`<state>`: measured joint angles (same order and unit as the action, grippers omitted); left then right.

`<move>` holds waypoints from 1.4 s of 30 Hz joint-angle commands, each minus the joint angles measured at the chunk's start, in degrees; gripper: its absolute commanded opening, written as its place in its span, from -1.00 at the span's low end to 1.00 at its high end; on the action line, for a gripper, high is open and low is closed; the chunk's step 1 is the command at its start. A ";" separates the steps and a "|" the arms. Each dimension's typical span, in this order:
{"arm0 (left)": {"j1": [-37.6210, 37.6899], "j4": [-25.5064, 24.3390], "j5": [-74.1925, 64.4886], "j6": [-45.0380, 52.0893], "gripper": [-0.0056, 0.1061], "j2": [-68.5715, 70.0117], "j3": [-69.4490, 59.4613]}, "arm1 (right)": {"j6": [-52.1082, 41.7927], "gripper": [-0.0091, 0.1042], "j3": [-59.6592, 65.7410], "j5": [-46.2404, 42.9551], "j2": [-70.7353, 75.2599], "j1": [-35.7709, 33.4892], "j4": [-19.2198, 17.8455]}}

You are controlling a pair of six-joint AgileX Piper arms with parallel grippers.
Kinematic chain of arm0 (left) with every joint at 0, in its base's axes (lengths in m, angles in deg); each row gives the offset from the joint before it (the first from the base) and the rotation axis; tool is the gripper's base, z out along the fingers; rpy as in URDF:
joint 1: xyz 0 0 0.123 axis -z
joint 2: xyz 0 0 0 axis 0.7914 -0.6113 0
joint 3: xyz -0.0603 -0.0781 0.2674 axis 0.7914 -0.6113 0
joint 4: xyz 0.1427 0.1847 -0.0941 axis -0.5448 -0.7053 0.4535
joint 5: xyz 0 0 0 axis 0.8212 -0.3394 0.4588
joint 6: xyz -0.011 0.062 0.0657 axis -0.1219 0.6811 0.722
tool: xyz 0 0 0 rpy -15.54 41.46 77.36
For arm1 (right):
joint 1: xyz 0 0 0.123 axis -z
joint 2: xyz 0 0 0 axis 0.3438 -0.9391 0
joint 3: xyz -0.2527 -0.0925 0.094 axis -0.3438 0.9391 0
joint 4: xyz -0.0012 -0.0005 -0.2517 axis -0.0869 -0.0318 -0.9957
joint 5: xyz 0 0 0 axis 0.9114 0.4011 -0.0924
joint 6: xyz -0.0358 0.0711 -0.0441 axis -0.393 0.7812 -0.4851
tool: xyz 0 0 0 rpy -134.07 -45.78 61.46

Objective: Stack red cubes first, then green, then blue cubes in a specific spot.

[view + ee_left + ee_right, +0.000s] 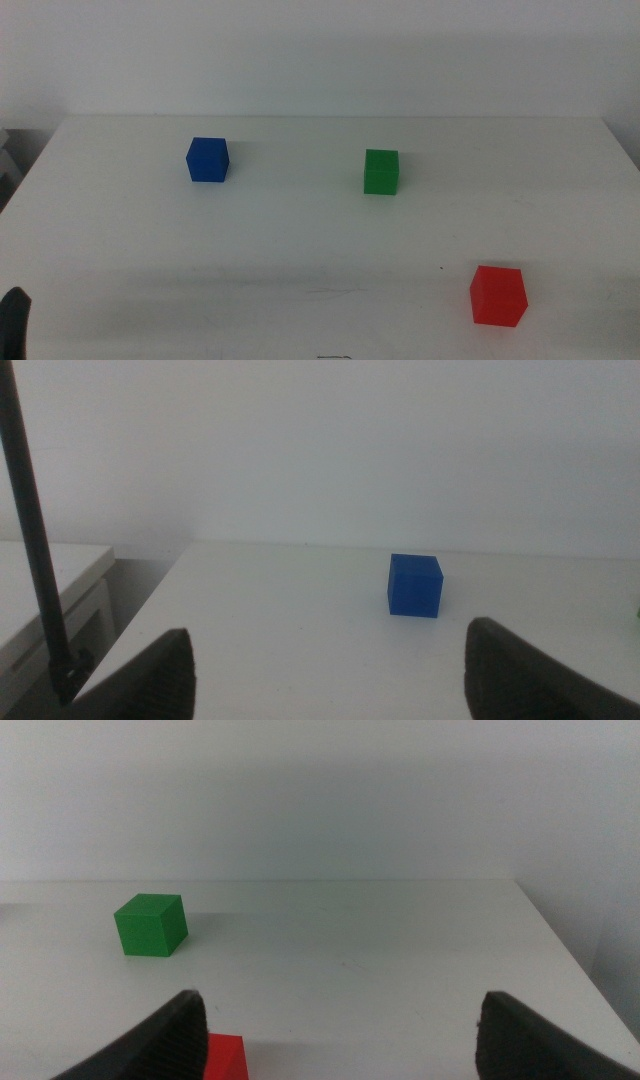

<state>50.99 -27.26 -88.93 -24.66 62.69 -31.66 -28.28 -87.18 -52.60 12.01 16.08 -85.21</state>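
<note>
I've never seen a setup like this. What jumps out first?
Three small cubes lie scattered, apart, on a white table: a blue cube far left, a green cube near the middle, a red cube near right. Both wrist views show open dark jaws, holding nothing.

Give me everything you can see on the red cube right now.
The red cube is small, bright red, plain and matte, with no markings. It sits flat on the white table, near the front right in the middle view, apart from the green cube and blue cube. Nothing touches it. In the right wrist view only a corner shows, beside one jaw of the open right gripper.
</note>
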 commanded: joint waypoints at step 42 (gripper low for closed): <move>0.15 0.43 4.35 -0.56 0.71 1.08 0.16 | 10.94 0.82 -63.78 50.84 -71.16 -3.08 6.10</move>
<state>50.98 -27.26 -88.93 -24.66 62.69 -31.66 -19.67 -148.56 -1.24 -58.44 14.27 -77.93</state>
